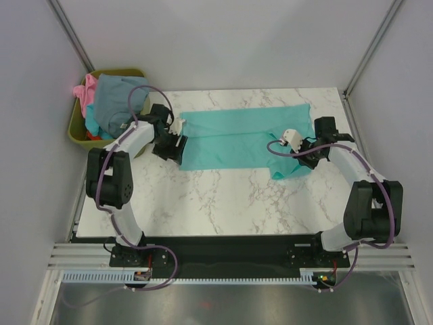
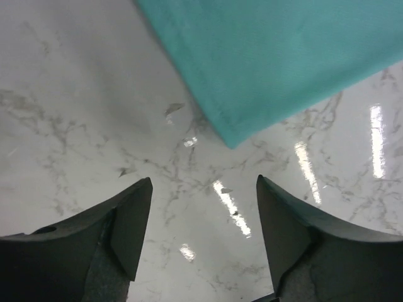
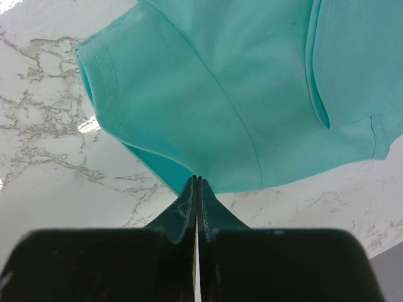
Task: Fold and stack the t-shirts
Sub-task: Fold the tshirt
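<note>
A teal t-shirt [image 1: 237, 139] lies lengthwise across the far half of the marble table [image 1: 223, 203], folded into a long band. My left gripper [image 1: 173, 150] hovers at the shirt's left end, open with only bare marble between its fingers [image 2: 204, 189]; the teal t-shirt's corner [image 2: 271, 63] lies just ahead of the fingertips, apart from them. My right gripper [image 1: 301, 157] is at the shirt's right end. In the right wrist view that gripper [image 3: 197, 180] is shut on the edge of the teal t-shirt [image 3: 239, 94], which rises slightly off the table there.
An olive-green bin [image 1: 76, 132] stands off the table's far left corner. It holds a grey-blue t-shirt [image 1: 118, 101], a pink one [image 1: 84, 91] and a bit of red-orange cloth [image 1: 95, 135]. Grey walls close in both sides.
</note>
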Tool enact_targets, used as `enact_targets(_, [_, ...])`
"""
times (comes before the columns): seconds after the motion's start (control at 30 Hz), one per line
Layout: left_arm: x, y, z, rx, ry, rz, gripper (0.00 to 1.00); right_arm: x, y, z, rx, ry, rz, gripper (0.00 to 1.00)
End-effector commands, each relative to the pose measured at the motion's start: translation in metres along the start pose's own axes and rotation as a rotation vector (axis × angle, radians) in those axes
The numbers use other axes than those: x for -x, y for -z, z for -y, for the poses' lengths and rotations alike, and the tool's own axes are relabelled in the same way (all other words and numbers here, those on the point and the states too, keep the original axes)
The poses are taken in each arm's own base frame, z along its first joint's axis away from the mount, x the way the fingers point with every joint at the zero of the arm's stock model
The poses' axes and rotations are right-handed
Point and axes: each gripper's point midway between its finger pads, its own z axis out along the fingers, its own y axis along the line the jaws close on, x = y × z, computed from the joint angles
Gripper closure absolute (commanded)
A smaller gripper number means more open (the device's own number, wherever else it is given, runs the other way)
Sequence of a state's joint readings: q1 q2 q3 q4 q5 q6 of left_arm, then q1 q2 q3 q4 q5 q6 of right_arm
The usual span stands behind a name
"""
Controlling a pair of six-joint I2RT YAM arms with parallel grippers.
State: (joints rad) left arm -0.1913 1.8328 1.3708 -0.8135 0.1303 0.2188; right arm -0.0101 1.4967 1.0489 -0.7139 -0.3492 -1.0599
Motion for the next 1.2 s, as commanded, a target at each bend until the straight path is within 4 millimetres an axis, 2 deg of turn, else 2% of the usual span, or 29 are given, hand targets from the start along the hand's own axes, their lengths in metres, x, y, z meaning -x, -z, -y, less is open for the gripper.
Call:
enact_targets(0.0, [0.021,0.013,0.059,-0.334,0.062,0.051,0.27,0.018,-0.002,0.007,-0.011,0.01,0.03,1.0])
enact_targets(0.13, [0.018,0.006,0.067,-0.388,0.079,0.024,0.34,0.021,-0.005,0.008,-0.011,0.007,0.029,1.0])
enact_targets(0.27, [0.016,0.004,0.075,-0.421,0.085,0.007,0.34,0.024,-0.006,0.009,-0.013,0.006,0.033,1.0])
enact_targets(0.37, [0.013,-0.001,0.073,-0.414,0.088,-0.007,0.34,0.023,-0.007,0.009,-0.014,0.008,0.029,1.0])
enact_targets(0.63, [0.006,-0.013,0.055,-0.308,0.114,-0.036,0.38,0.026,-0.01,0.011,-0.017,-0.004,0.036,1.0])
enact_targets(0.8, [0.002,-0.019,0.051,-0.309,0.128,-0.054,0.38,0.024,-0.012,0.009,-0.016,-0.008,0.036,1.0])
enact_targets(0.83, [0.003,-0.024,0.038,-0.236,0.125,-0.055,0.38,0.023,-0.013,0.008,-0.012,-0.011,0.033,1.0])
enact_targets(1.07, [0.009,-0.044,0.029,-0.213,0.114,-0.082,0.39,0.024,-0.015,0.013,-0.016,-0.012,0.03,1.0])
enact_targets(1.17, [0.013,-0.044,0.03,-0.225,0.114,-0.072,0.42,0.024,-0.014,0.014,-0.02,-0.012,0.029,1.0])
